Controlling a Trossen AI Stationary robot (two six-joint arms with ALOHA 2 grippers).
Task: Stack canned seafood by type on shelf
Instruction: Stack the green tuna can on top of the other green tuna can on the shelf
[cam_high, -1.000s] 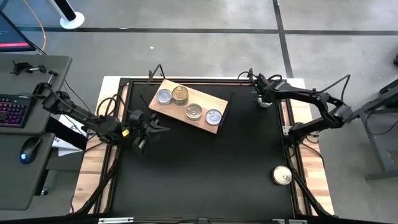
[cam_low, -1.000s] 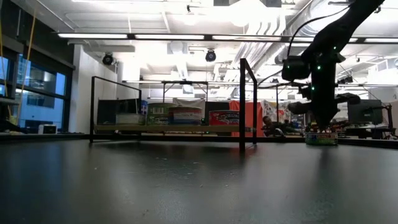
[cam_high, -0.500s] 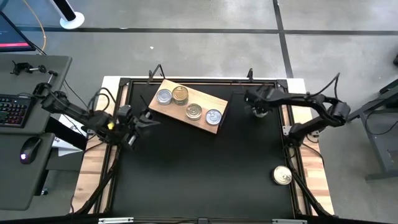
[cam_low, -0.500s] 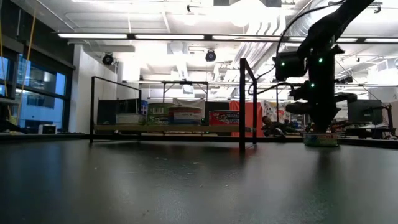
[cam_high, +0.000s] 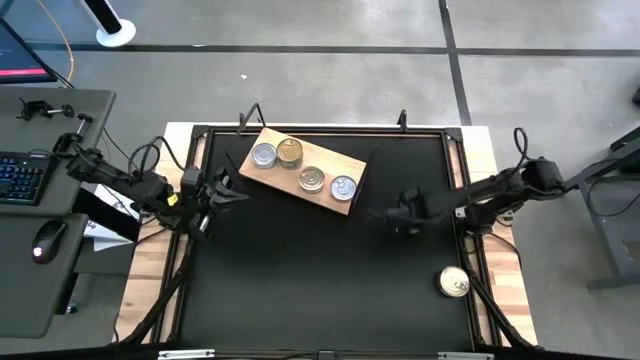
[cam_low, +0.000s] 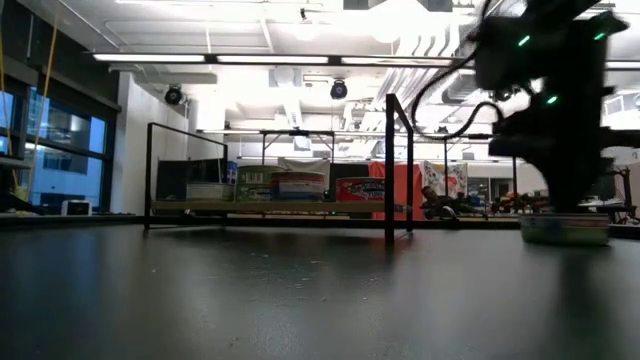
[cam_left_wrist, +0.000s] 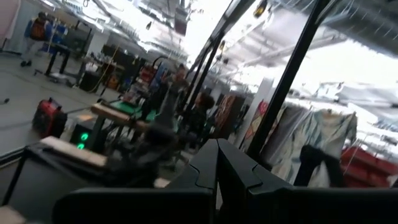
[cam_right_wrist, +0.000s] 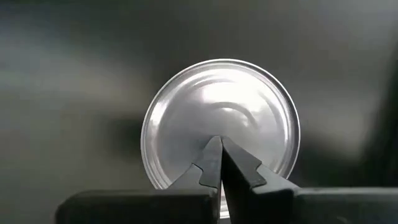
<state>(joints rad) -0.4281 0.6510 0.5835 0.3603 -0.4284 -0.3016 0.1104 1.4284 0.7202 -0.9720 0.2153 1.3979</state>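
Right arm (cam_high: 470, 205) swung inward over round, shiny silver tin (cam_right_wrist: 221, 121).

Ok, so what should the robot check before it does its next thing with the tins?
1. Right gripper over a tin: ok, a silver tin lies right below it.
2. Right fingers open for a grab: not ok, they are shut.
3. Tin held: not ok, nothing is gripped. Whether the fingers touch the lid: cannot tell.
4. Board ready: ok, four tins show on it, with tops to stack on.
5. Left gripper out of the way: ok, shut, beside the board's left end.
6. Last tin in sight: ok, near the table's right edge.
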